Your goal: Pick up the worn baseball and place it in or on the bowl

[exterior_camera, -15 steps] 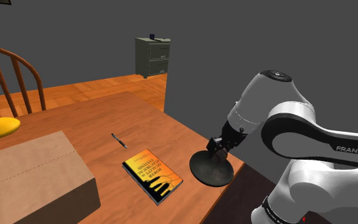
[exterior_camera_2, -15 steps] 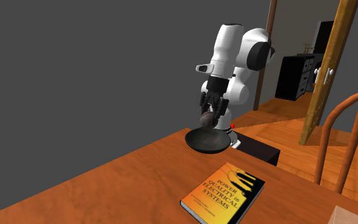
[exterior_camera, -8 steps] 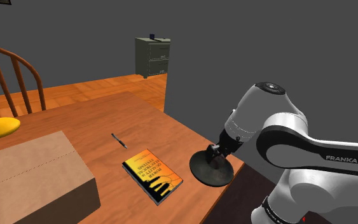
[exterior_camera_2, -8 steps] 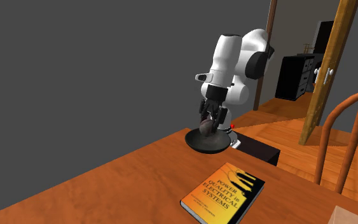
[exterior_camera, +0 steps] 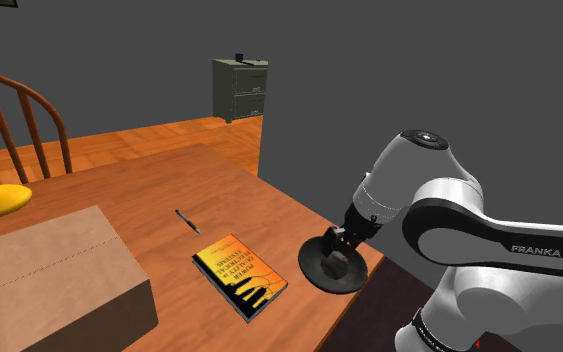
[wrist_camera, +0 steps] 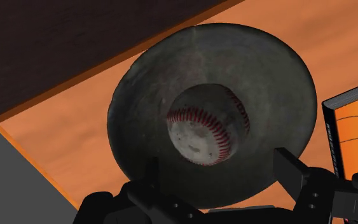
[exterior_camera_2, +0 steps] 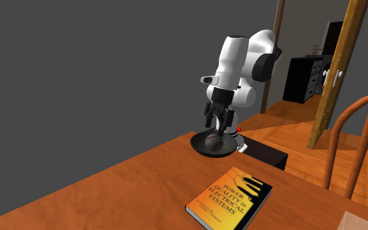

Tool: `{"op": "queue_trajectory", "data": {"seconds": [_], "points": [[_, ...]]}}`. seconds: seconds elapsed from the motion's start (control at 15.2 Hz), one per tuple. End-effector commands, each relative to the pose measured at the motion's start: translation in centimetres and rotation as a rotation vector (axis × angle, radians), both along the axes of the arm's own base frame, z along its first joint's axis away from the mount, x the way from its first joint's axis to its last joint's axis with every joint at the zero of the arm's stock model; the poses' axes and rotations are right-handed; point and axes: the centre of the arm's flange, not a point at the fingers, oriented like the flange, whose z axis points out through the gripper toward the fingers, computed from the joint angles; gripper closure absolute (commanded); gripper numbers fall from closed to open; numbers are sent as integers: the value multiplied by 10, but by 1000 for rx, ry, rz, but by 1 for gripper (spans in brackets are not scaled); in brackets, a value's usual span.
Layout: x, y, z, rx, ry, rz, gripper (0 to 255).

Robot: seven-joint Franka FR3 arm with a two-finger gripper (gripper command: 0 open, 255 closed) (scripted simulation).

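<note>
Plainly, the arm (exterior_camera_2: 233, 57) points its open, empty claw (exterior_camera_2: 217, 125) down over the baseball (wrist_camera: 206, 130) in the bowl (wrist_camera: 139, 83).

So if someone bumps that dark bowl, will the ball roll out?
Probably not from a small bump: the baseball is round, so it may wobble, but it sits in the low middle of the bowl, walls rising around it. The bowl looks shallow, so a hard shove might spill it.

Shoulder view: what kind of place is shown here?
Probably a room in a house, perhaps a dining room: a wooden table, a wooden spindle-back chair at it, and a grey drawer cabinet farther back.
</note>
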Motion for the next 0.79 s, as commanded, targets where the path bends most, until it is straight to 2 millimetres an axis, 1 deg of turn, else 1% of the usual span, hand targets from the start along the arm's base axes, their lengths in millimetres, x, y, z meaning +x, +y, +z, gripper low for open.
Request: {"op": "queue_trajectory", "data": {"seconds": [0.0,0.2,0.4,0.46,0.73], "points": [[0,0,0,0,0,0,0],[0,0,0,0,0,0,0],[-9,1,38,0,0,0,0],[-12,2,49,0,0,0,0],[-12,2,49,0,0,0,0]]}}
